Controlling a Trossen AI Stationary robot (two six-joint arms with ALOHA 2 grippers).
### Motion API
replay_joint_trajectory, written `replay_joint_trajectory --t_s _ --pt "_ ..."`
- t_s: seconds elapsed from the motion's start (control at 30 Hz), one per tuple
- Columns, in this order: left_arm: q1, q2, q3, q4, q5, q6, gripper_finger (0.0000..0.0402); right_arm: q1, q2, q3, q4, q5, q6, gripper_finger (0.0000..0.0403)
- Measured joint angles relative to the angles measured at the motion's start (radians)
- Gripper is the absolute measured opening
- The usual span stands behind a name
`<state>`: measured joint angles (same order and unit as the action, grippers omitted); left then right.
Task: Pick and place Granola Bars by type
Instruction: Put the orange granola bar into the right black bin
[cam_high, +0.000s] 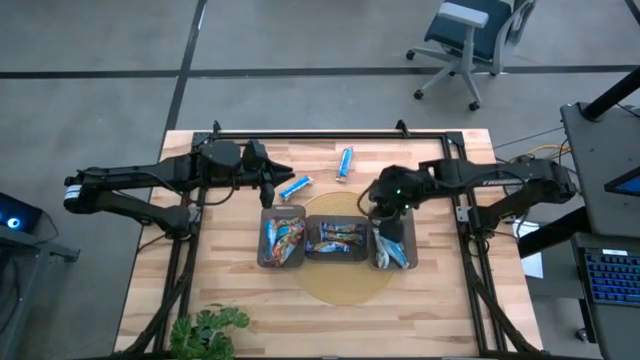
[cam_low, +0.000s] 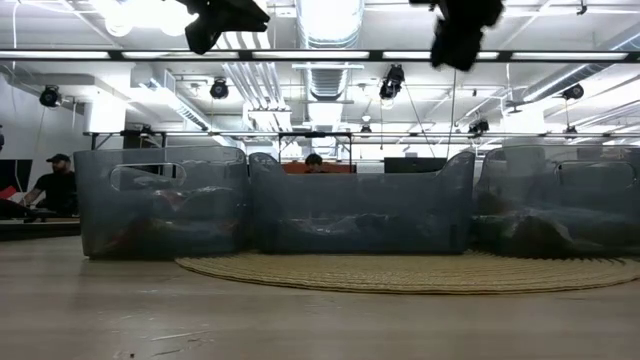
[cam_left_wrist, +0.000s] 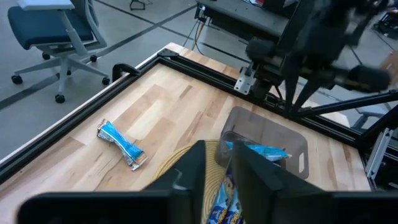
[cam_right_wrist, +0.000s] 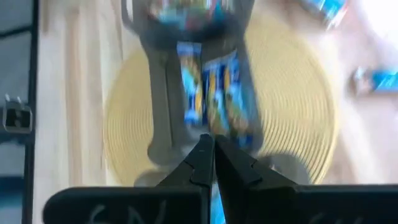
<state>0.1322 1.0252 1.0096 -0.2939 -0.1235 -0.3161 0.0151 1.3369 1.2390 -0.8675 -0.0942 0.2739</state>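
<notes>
Granola Bars (cam_high: 283, 238) lie sorted across a wooden table (cam_high: 150, 270), most of them in three dark translucent trays set side by side on a round woven mat (cam_high: 345, 282). The left tray (cam_high: 264, 245) holds mixed orange-and-blue wrappers, the middle tray (cam_high: 334, 252) darker brown ones, and the right tray (cam_high: 380, 260) bright blue ones. Two more blue bars lie loose on the bare wood beyond the trays — one blue bar (cam_high: 294, 187) just past the left tray's far corner, another blue bar (cam_high: 345, 161) farther back, near the table's far rail.

Both dark arms reach in from the table's sides. The right gripper (cam_high: 385, 214) hangs over the far end of the right tray; its wrist view shows the two fingers pressed together at the tips with nothing between them, the blue bars blurred beneath. The left gripper (cam_high: 268, 192) sits above the far edge of the left tray, close to the nearer loose bar; its fingers (cam_left_wrist: 193, 168) stand a narrow gap apart — nothing is visibly held.

An office chair (cam_high: 468, 40) stands on the floor past the table, and a small green plant (cam_high: 205, 333) sits at the table's near edge.
</notes>
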Motion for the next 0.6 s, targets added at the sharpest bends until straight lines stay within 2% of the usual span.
replay_joint_trajectory --t_s 0.33,0.47,0.6 --pt "0.0 0.0 0.0 -0.014 0.007 -0.001 0.0175 -0.001 0.0 0.206 0.005 0.042 -0.048 0.0008" --pt "0.0 0.0 0.0 -0.024 0.007 0.001 0.0199 -0.001 0.0 0.24 0.007 0.049 -0.072 0.0009" --pt "0.0 0.0 0.0 -0.029 0.008 0.011 0.0204 0.0 -0.002 0.24 0.007 0.071 -0.078 0.0008"
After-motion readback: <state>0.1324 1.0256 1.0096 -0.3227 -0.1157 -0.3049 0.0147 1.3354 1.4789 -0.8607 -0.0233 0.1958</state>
